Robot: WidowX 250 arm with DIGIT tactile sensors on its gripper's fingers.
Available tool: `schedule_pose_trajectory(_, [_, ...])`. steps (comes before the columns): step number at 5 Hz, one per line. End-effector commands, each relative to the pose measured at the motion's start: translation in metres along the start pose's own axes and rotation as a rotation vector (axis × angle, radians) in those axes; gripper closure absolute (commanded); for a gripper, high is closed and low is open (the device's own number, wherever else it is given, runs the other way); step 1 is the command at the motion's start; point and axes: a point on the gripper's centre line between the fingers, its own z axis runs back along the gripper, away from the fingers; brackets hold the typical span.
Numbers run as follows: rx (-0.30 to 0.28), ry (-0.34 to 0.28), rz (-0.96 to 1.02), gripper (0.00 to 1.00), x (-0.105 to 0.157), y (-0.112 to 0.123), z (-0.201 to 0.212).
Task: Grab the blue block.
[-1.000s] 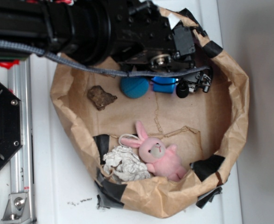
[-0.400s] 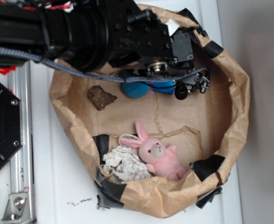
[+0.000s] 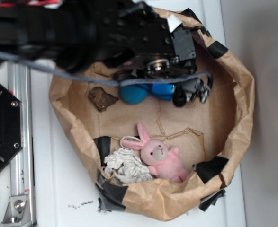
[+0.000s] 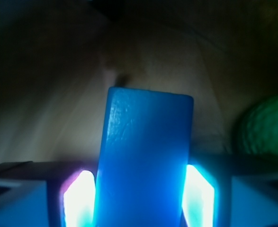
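Clearly, the flat bright-blue rectangular block (image 4: pixel 146 161) is seen in the wrist view pinched between the two glowing fingers (image 4: pixel 79 198) of the black robot gripper (image 4: pixel 139 201), which press against its sides. From the exterior view, the block (image 3: pixel 163 91) is found in the upper part of the crumpled brown paper bag (image 3: pixel 233 118), just beside a teal-blue dimpled ball (image 3: pixel 133 93). A green dimpled ball (image 4: pixel 266 125) is glimpsed at the right of the wrist view.

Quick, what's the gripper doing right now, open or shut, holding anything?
Gripper: shut on the flat bright-blue rectangular block, a finger on each side.
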Motion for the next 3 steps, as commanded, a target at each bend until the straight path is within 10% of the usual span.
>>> schedule_pose_trajectory(1, [-0.120, 0.130, -0.107, 1.00, 0.0118, -0.0088, 0.1189])
schedule_pose_trajectory(3, [-0.050, 0.123, -0.160, 1.00, 0.0131, -0.0072, 0.1215])
